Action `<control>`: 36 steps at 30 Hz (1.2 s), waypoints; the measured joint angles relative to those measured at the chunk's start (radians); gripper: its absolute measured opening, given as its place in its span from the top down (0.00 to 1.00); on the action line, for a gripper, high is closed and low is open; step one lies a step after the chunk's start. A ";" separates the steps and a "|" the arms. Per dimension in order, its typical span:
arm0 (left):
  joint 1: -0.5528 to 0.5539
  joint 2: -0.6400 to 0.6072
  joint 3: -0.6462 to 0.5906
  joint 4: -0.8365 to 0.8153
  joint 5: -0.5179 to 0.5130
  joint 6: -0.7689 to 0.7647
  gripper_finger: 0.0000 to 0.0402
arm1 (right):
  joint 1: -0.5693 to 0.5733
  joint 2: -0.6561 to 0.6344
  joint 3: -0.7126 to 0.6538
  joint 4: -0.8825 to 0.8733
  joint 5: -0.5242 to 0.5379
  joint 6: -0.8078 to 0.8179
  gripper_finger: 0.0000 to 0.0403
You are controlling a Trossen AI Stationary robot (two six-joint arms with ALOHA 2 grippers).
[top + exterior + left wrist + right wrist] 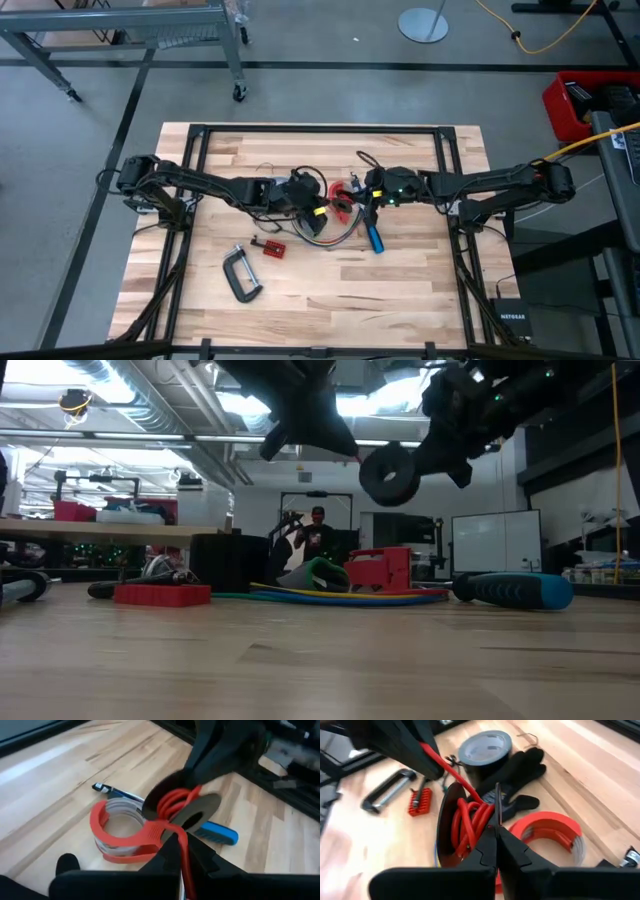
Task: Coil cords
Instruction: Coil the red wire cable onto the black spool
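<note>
Both arms are meeting over the middle of the table. The right gripper is reaching in from three o'clock, its fingers pressed together and pinching the rim of a dark flat spool that is carrying a red cord wound in several turns. The left gripper is coming in from nine o'clock, its fingers closed on the free end of that same red cord, which is running taut from the spool up to it. In the low view the spool is hanging above the tabletop, clear of the wood.

A second bundle of coloured cords, with yellow, blue and green strands, is lying flat on the table below the grippers. Just under the spool, toward five o'clock of it in the right wrist view, a red tape dispenser is sitting on the wood. A blue-handled screwdriver is lying at five o'clock from centre, a grey tape roll and a black glove are resting toward eleven o'clock, and a C-clamp with a red bit holder is lying toward seven o'clock
</note>
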 joint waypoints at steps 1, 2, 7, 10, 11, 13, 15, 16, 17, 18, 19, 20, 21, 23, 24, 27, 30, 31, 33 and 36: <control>0.003 0.000 0.000 0.003 0.001 -0.007 1.00 | 0.000 0.009 0.000 0.001 0.009 0.000 1.00; 0.005 0.000 0.000 0.006 0.001 -0.012 1.00 | 0.000 0.020 0.000 0.001 0.017 0.000 1.00; 0.012 0.000 0.000 0.037 0.020 -0.044 1.00 | 0.000 0.062 0.000 0.058 0.060 0.001 1.00; 0.011 0.000 0.000 0.070 0.023 -0.046 1.00 | 0.000 0.090 0.000 0.142 0.059 0.001 1.00; 0.011 0.000 0.000 0.078 0.023 -0.047 1.00 | 0.000 0.098 0.000 0.167 0.058 0.001 1.00; 0.011 0.000 0.000 0.092 0.024 -0.047 1.00 | -0.001 0.113 0.000 0.206 0.058 0.001 1.00; 0.011 0.000 0.000 0.099 0.024 -0.047 1.00 | -0.001 0.130 0.000 0.236 0.061 0.002 1.00; 0.011 0.000 0.000 0.109 0.023 -0.047 1.00 | -0.001 0.137 0.000 0.257 0.063 0.003 1.00; 0.010 0.000 0.000 0.119 0.023 -0.047 1.00 | -0.001 0.144 0.000 0.277 0.068 0.004 1.00; 0.009 0.000 0.000 0.126 0.023 -0.047 1.00 | -0.001 0.153 0.000 0.298 0.071 0.008 1.00; 0.009 0.000 0.000 0.133 0.022 -0.047 1.00 | -0.001 0.160 0.000 0.325 0.073 0.012 1.00; 0.009 0.000 0.000 0.138 0.022 -0.047 1.00 | -0.001 0.168 0.000 0.351 0.076 0.017 1.00; 0.009 0.000 0.000 0.138 0.023 -0.047 1.00 | -0.001 0.173 0.000 0.374 0.078 0.022 1.00; 0.009 0.000 0.000 0.141 0.023 -0.047 1.00 | -0.001 0.182 -0.001 0.432 0.091 0.027 1.00; 0.008 0.000 0.000 0.142 0.023 -0.047 1.00 | -0.001 0.183 -0.001 0.451 0.099 0.027 1.00; 0.008 0.000 0.000 0.146 0.021 -0.047 1.00 | -0.001 0.183 0.001 0.481 0.150 0.028 1.00; 0.009 0.000 0.000 0.146 0.015 -0.036 1.00 | 0.000 0.183 0.009 0.502 0.191 0.027 1.00; 0.009 0.000 0.000 0.147 0.015 -0.033 1.00 | 0.000 0.183 0.014 0.512 0.192 0.027 1.00; 0.009 0.000 0.001 0.148 0.011 -0.021 1.00 | 0.000 0.183 0.025 0.522 0.197 0.027 1.00; 0.008 0.001 0.001 0.139 0.014 -0.008 1.00 | -0.002 0.183 0.051 0.532 0.219 0.025 1.00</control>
